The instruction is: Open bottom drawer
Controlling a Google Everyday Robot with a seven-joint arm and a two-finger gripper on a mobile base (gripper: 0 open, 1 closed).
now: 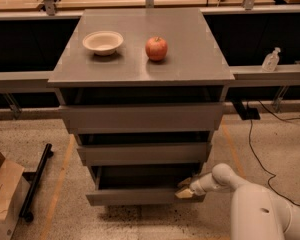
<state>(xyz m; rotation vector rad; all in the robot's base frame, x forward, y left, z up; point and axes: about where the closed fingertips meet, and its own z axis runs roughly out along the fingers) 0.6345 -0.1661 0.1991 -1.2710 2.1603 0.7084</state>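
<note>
The bottom drawer [135,196] is the lowest and narrowest of three plain grey fronts in a grey cabinet [140,71]. It stands pulled out a little, with a dark gap above its front panel. My gripper [186,190] sits at the drawer's right end, against the top edge of the front panel, on the end of my white arm [250,204] that comes in from the lower right.
A white bowl [103,42] and a red apple [156,48] rest on the cabinet top. A cardboard box [2,199] and a black bar [35,181] lie on the floor at left. A cable [255,144] runs across the floor at right. A bottle [271,60] stands on the right ledge.
</note>
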